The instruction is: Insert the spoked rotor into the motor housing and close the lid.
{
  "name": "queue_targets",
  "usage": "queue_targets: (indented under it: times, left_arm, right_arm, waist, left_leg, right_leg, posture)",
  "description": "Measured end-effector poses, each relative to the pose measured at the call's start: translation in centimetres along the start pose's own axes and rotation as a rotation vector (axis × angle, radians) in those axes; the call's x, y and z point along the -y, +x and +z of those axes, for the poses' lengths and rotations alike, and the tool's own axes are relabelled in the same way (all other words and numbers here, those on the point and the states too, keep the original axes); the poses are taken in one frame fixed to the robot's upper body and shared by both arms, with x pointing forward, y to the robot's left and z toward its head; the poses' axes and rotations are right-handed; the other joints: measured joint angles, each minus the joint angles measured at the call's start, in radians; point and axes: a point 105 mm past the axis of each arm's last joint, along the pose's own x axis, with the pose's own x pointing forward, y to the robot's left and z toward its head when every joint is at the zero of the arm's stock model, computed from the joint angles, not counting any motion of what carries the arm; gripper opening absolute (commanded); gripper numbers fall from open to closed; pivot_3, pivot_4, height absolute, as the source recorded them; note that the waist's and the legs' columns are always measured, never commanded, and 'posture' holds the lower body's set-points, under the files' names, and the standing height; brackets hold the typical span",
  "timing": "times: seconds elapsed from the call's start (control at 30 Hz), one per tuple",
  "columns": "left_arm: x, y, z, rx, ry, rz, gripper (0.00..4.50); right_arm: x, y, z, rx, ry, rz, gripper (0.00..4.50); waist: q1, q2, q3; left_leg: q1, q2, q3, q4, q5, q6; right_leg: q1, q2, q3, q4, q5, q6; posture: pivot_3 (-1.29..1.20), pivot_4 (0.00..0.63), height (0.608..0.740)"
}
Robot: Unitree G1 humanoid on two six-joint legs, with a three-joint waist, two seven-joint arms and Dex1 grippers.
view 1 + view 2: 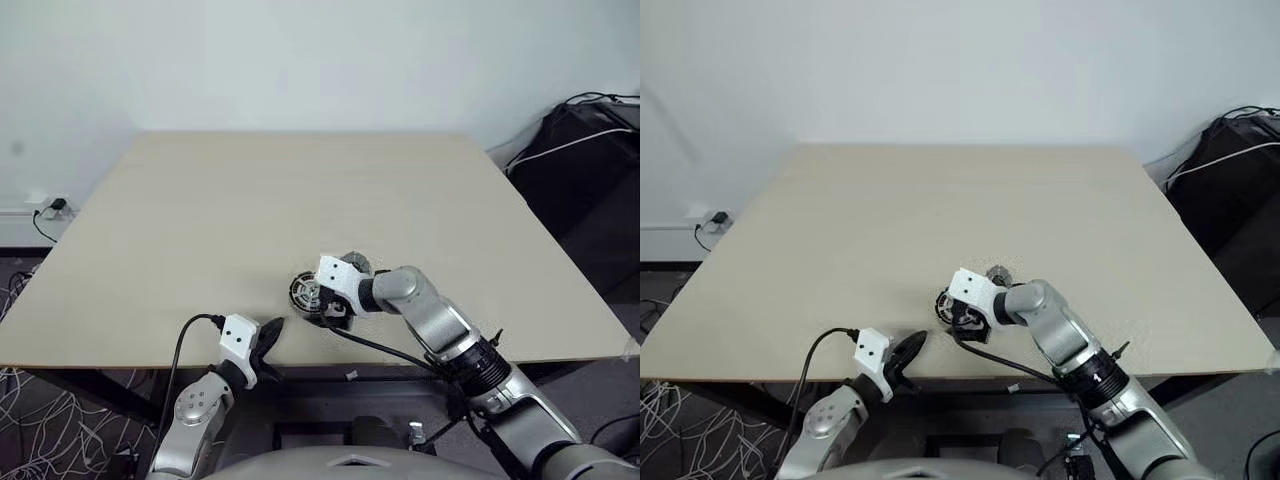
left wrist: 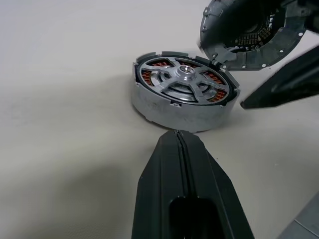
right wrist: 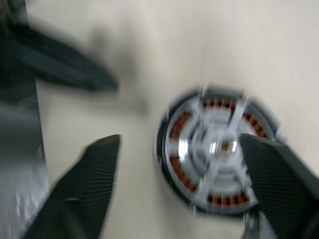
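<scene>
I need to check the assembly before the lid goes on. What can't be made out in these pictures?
- Lid: cut off by the left wrist view's edge; how it is held or propped is unclear.
- Motor housing: half hidden behind the right gripper in the head views, details too small.
- Spoked rotor: smeared in the right wrist view; full seating unclear.

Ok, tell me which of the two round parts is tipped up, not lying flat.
The silver-grey lid: it stands tilted by the motor housing, which sits flat on the table with the spoked rotor inside.
</scene>
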Motion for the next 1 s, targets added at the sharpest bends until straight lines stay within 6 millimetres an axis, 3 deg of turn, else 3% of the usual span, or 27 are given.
queue_targets:
  times: [0.07,0.17,0.3,0.37,0.5,0.57,0.8,0.9,1.0]
  left_arm:
    - [0.0,0.0,0.0,-0.001,0.0,-0.002,0.0]
    - [0.0,0.0,-0.1,-0.002,0.0,-0.006,0.0]
    - [0.1,0.0,0.0,-0.001,0.001,-0.01,0.0]
    - [0.1,0.0,0.0,0.004,0.003,-0.01,0.0]
    - [-0.3,-0.1,0.3,0.022,0.015,0.001,0.0]
    - [-0.5,-0.2,0.4,0.023,0.02,0.005,0.0]
    - [-0.9,-0.3,0.6,0.02,0.039,0.004,0.0]
    - [-0.8,-0.4,0.7,0.023,0.04,-0.001,0.0]
    - [-0.7,-0.3,1.2,0.034,0.048,-0.006,0.0]
  right_arm:
    - [0.1,-0.1,1.6,0.078,0.046,-0.012,4.47]
    - [0.5,-0.7,4.1,0.203,0.118,-0.028,3.92]
    - [2.2,-2.2,7.2,0.354,0.191,-0.122,2.61]
    - [3.8,-3.0,7.2,0.36,0.175,-0.241,1.97]
    - [8.1,-5.9,4.0,0.232,0.007,-0.583,0.64]
    - [9.1,-7.0,2.0,0.171,-0.032,-0.694,0.01]
    - [9.9,-10.1,-6.2,-0.088,-0.041,-0.886,0.01]
    - [8.2,-10.0,-9.0,-0.153,0.012,-0.834,0.01]
    - [5.5,-8.8,-10.5,-0.145,0.095,-0.709,0.01]
  waist:
    - [-0.001,0.0,0.0]
    - [-0.002,0.0,0.0]
    - [-0.003,0.0,0.0]
    - [-0.002,0.0,0.0]
    - [0.0,0.0,0.0]
    - [-0.002,0.0,0.0]
    - [-0.006,0.0,0.0]
    - [-0.007,0.0,0.0]
    - [-0.008,0.001,0.0]
  left_leg:
    - [0.0,0.0,0.0,0.0,0.0,0.0]
    - [0.0,0.0,0.0,0.0,-0.001,-0.002]
    - [-0.001,0.0,-0.001,0.0,-0.002,-0.004]
    - [-0.001,0.0,0.0,0.0,-0.003,-0.004]
    - [-0.001,-0.002,0.001,-0.001,-0.003,-0.004]
    - [-0.001,-0.001,0.001,-0.002,-0.002,-0.004]
    - [-0.002,-0.002,0.004,-0.004,0.001,0.001]
    - [-0.001,-0.001,0.004,-0.004,0.001,0.001]
    - [-0.001,-0.001,0.004,-0.004,0.001,0.001]
  right_leg:
    - [0.0,0.0,0.0,0.0,0.0,0.0]
    - [0.0,0.0,0.0,0.0,0.0,0.0]
    - [0.0,0.0,0.0,0.0,0.0,0.0]
    - [0.0,-0.001,0.0,0.0,0.0,0.0]
    - [-0.001,-0.002,0.0,-0.001,0.0,0.0]
    - [-0.002,-0.002,0.001,-0.001,0.0,-0.001]
    - [-0.004,0.0,0.003,-0.001,-0.001,-0.002]
    - [-0.003,0.0,0.003,-0.001,-0.001,-0.002]
    - [-0.003,0.001,0.003,-0.001,-0.001,-0.002]
  posture:
    - [0.0,0.0,0.74]
    - [0.0,0.0,0.74]
    - [0.0,0.0,0.74]
    - [0.0,0.0,0.74]
    - [0.0,0.0,0.74]
    - [0.0,0.0,0.74]
    - [0.0,0.0,0.74]
    - [0.0,0.0,0.74]
    - [0.0,0.0,0.74]
